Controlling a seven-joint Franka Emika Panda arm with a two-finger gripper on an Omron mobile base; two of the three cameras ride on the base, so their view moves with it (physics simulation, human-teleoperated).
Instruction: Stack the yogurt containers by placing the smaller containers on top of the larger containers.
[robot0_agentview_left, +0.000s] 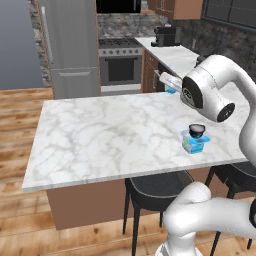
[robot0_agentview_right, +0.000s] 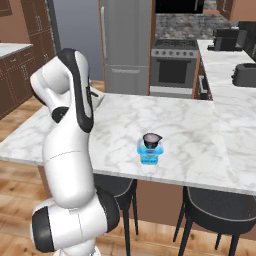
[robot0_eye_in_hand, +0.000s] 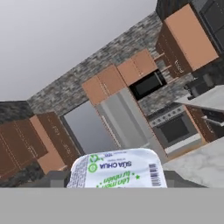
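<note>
Where marble island (robot0_agentview_left: 100, 135) spans kitchen, steel fridge (robot0_agentview_left: 70, 45), oven (robot0_agentview_left: 121, 67) behind

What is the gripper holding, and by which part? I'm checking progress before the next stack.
The tiny light-blue cup, its printed lid facing the hand camera; which part is gripped cannot be told.

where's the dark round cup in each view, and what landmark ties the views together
Left base view: dark round cup at right of centre, atop the light-blue tub.
Right base view: just right of centre, on the same tub.
Hand view: not in it.
Shared landmark: the oven.
</note>
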